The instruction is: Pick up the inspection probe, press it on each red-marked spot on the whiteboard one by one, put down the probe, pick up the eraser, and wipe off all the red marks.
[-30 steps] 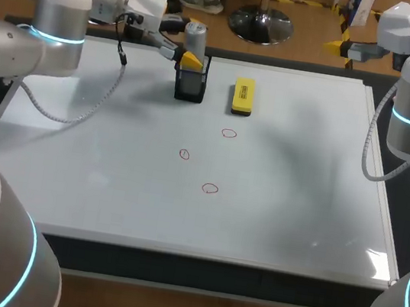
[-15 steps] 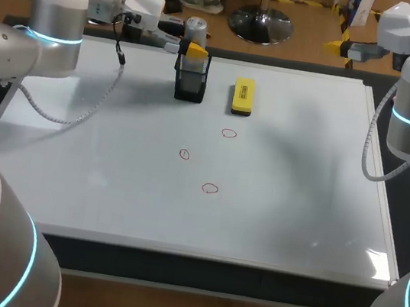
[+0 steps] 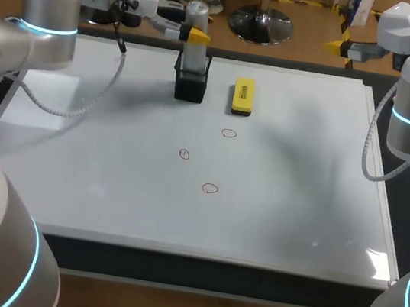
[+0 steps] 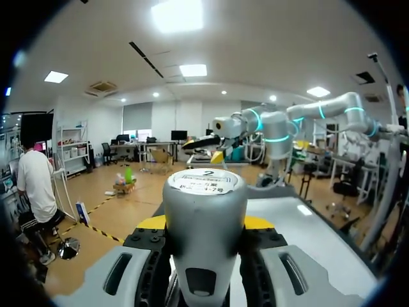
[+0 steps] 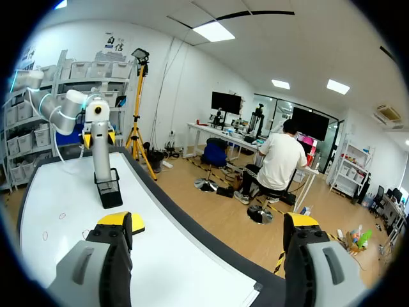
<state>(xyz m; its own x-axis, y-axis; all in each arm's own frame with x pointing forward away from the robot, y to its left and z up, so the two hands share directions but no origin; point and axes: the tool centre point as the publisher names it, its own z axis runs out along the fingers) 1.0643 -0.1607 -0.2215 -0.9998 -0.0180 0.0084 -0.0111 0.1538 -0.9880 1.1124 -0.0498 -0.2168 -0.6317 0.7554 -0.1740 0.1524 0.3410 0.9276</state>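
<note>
Your left claw is pinching the inspection probe. In the left wrist view the grey cylinder sits squarely between the 2 yellow tips, which press its sides from opposite directions a little below its flat, labelled top. In the head view the probe stands upright in the claw, and its lower end dips into the black holder directly beneath the claw. It looks like a rigid, smooth-skinned cylinder of modest weight, so I'd expect no flex. A round, slick body can twist or slide up through a 2-finger pinch once you press it down on the board. The hold is high on the shaft, which keeps the tip visible but gives it leverage against the fingers, so keep the axis vertical and press gently. Draw it straight up out of the holder, because that small box looks light enough to tip if the probe drags on its wall. The 3 red marks lie on the whiteboard, well below and apart from the claw, on the robot's side of the holder. The yellow eraser lies flat just past the holder from the claw. Your right claw is spread with nothing between its fingers, well apart from the left one.
</note>
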